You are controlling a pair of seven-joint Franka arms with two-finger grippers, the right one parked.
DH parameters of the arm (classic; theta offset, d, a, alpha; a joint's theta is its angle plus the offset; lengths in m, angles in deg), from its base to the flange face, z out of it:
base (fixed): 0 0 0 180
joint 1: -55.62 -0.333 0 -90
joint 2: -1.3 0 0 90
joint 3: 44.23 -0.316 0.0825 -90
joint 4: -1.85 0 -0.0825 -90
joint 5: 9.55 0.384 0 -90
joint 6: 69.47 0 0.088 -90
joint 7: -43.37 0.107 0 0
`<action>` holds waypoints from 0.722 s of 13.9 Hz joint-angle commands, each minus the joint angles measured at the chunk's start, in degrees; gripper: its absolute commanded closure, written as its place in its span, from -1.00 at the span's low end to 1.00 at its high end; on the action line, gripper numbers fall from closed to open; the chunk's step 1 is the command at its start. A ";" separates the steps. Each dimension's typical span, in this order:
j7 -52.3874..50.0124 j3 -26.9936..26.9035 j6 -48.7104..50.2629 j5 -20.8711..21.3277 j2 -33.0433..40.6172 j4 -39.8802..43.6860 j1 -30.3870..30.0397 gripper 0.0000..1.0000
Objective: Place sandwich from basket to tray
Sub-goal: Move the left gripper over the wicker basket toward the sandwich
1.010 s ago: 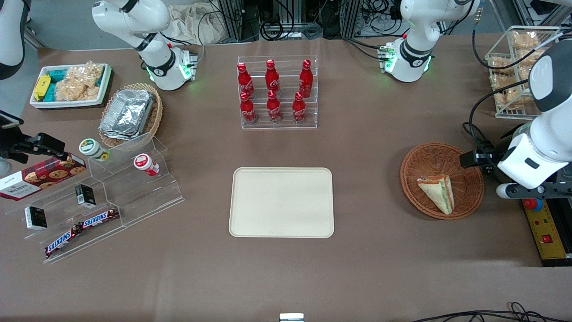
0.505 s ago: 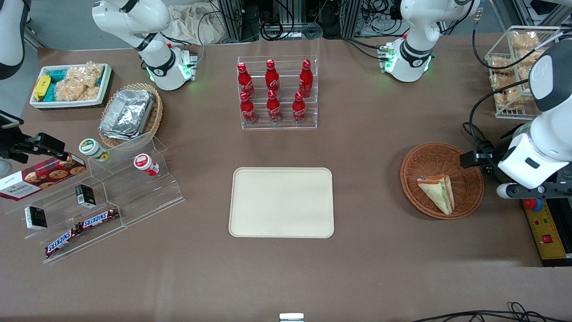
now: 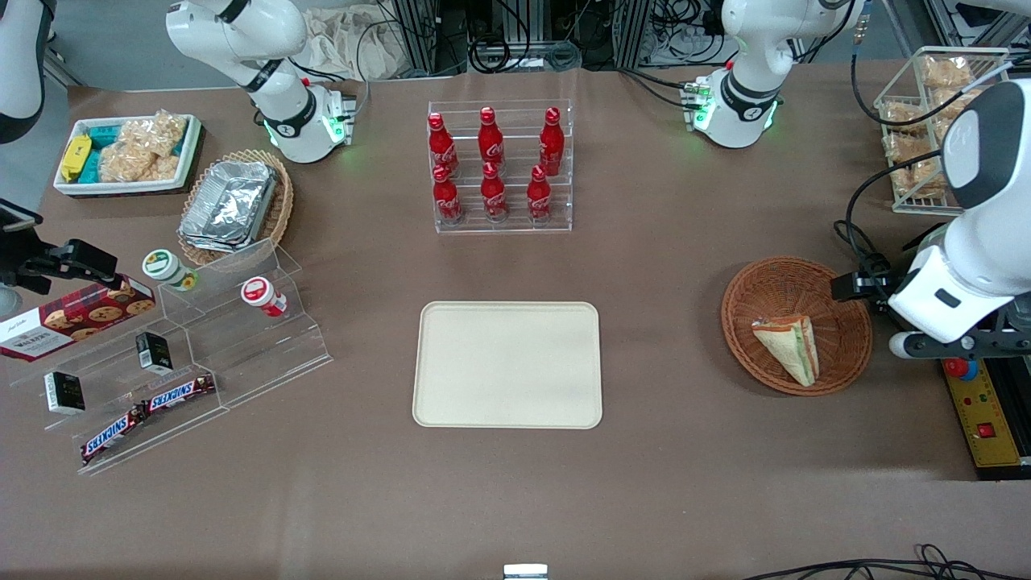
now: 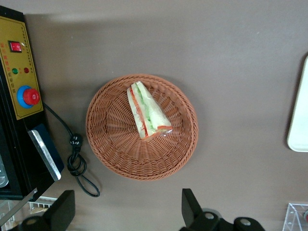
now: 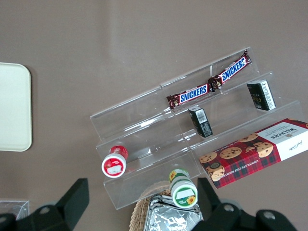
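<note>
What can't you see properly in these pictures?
- The gripper, high above the basket and open: the left wrist view's edge cuts off its upper parts.
- The sandwich: its underside rests on the basket, so it is hidden in both views.
- The tray: the left wrist view's edge crops most of it.
- The control box: its small labels are too tiny to read.

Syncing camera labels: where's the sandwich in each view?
Front view: the sandwich lies in the basket, toward the working arm's end of the table.
Left wrist view: the sandwich lies in the basket, under the open gripper.
Right wrist view: not in it.
Shared landmark: the tray, in all three views.
</note>
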 commanded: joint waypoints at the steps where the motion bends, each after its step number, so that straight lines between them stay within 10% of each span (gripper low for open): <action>1: 0.60 -0.28 -1.22 0.89 0.97 -3.96 -0.79 -0.97; 10: -1.41 -0.54 -17.22 -1.48 0.28 -21.73 -5.19 -0.97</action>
